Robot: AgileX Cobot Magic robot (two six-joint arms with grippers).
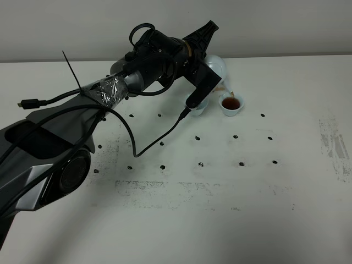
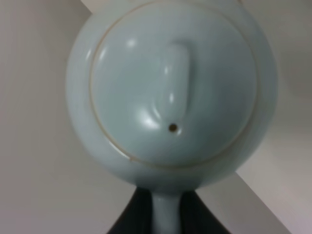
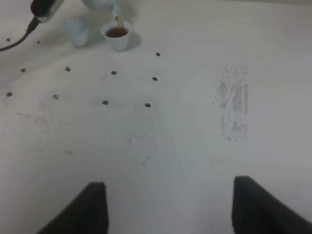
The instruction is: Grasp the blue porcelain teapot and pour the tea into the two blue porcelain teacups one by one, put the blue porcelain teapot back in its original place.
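The blue porcelain teapot [image 1: 218, 67] hangs tilted over the far middle of the table, and a thin brown stream runs from its spout. My left gripper [image 1: 205, 58] is shut on its straight handle. In the left wrist view the lid and belly of the teapot [image 2: 170, 92] fill the picture, with the handle between the dark fingers [image 2: 134, 214]. One teacup [image 1: 231, 103] under the spout holds brown tea. The other teacup [image 1: 199, 110] stands just left of it, partly behind my left wrist. The right wrist view shows both teacups [image 3: 117, 35] [image 3: 78, 30] far off, and my right gripper [image 3: 168, 187] is open over bare table.
A black cable [image 1: 160, 138] trails from the left wrist onto the table. Rows of small black dots [image 1: 235, 136] mark the white tabletop [image 1: 220, 220]. A scuffed grey patch [image 1: 334, 144] lies near the right edge. A pale wall rises behind the table.
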